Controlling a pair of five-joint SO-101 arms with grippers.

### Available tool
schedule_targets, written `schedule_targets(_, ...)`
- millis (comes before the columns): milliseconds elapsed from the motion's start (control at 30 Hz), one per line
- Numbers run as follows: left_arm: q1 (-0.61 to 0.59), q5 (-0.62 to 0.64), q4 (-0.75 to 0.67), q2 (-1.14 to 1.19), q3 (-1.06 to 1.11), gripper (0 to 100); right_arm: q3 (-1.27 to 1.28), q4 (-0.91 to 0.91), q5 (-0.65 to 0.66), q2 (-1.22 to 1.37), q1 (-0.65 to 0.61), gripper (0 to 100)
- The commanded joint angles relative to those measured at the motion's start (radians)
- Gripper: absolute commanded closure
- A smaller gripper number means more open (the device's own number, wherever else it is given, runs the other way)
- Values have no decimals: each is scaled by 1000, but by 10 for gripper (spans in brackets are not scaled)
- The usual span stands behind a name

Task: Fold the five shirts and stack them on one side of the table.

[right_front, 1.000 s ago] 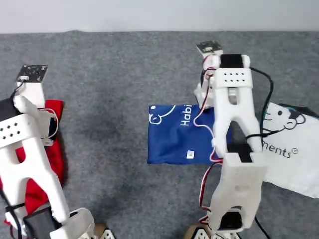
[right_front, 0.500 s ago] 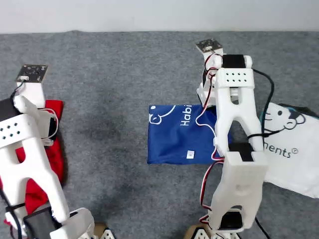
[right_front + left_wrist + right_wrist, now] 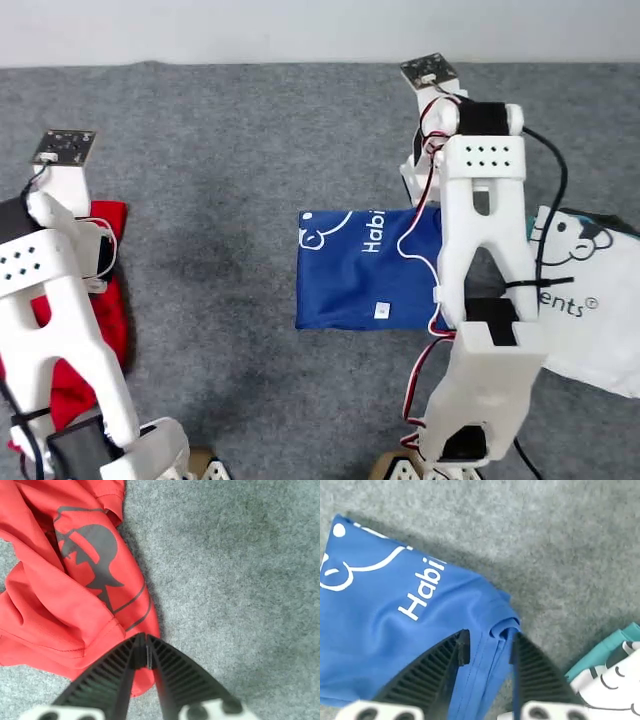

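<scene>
Right claw (image 3: 489, 637), tips apart, hangs over the bunched corner of the blue shirt (image 3: 385, 620). Left claw (image 3: 141, 647), tips together, is well apart from it.

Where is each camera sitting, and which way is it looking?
High view: fixed above the table, looking down; left arm over the red shirt, right arm over the blue shirt.
Left wrist view: on that wrist, looking down past the shut left pincer at the red shirt.
Right wrist view: on that wrist, looking down past the open right pincer at the blue shirt.
Shared: high and left wrist, red shirt; high and right wrist, blue shirt.
</scene>
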Motion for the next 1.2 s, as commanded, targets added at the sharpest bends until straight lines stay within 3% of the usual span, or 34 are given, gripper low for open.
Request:
schedule_targets(0,-6,-3,17,-37,1,995,-43,-44,8,38,-24,983)
schedule_targets(233,-6,-3,17,-37,1,995,-44,-87,11,114,-22,989)
schedule_targets(567,-6,-3,17,-35,1,995,-49,-251,94,303,116,989)
schedule_targets(700,-6,-3,17,-35,1,995,-58,-285,97,294,94,989)
schedule_targets(967,-6,-6,17,-41,-1,995,-173,1,89,153,-4,989)
schedule_targets(1167,-6,-5,17,-41,-1,995,-124,173,74,54,-18,989)
